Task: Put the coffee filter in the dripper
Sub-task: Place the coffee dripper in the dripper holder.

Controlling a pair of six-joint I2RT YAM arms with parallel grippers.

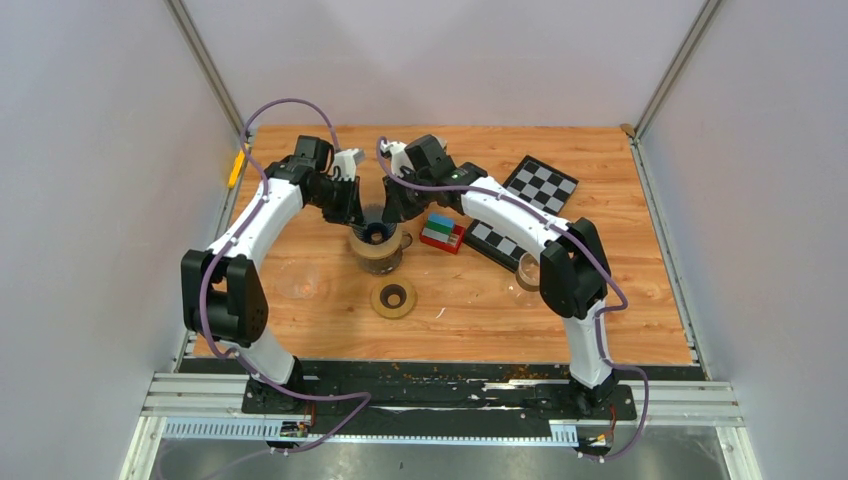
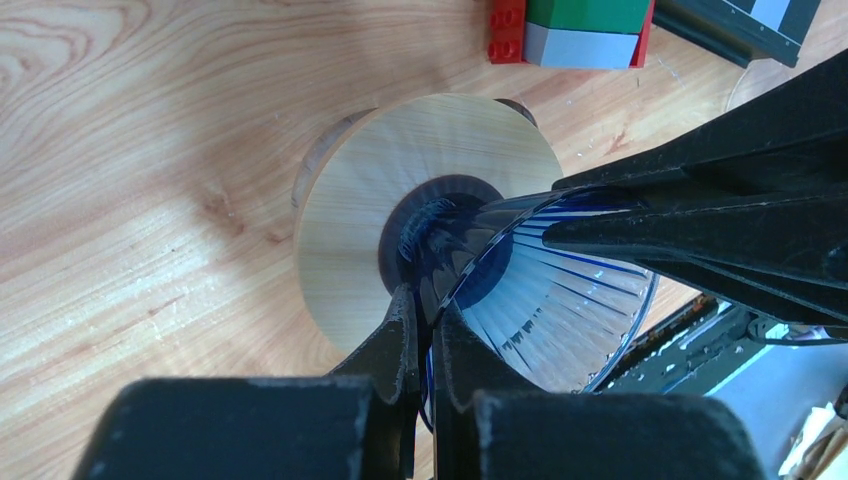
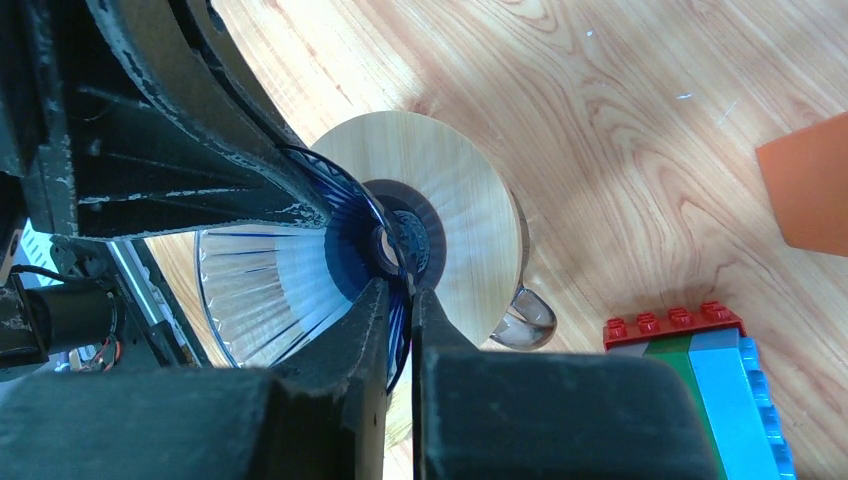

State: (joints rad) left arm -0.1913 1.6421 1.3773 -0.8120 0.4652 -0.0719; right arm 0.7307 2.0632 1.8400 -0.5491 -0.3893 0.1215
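**Inspector:** What is being noted at the left?

**Assessor:** The left gripper (image 2: 425,305) is being held almost closed. Its fingers are being pressed on either side of the blue glass wall of the dripper (image 2: 560,300).

**Inspector:** Where is the dripper being found?

**Assessor:** Mid-table, between the two arms. It is being borne by its wooden collar (image 2: 350,200) on a glass server (image 3: 525,320). A loose wooden ring (image 1: 393,298) is being seen on the table nearer the bases.

**Inspector:** And the coffee filter?

**Assessor:** A whitish ribbed surface is being observed inside the cone. Whether that is the filter cannot be told.

**Inspector:** The right side?

**Assessor:** The right gripper (image 3: 400,290) is likewise being kept narrow, with the dripper's rim being pinched between its fingers, opposite the left one. Coloured toy bricks (image 1: 441,232) are being noted just beside the server, and checkered boards (image 1: 540,183) farther right.
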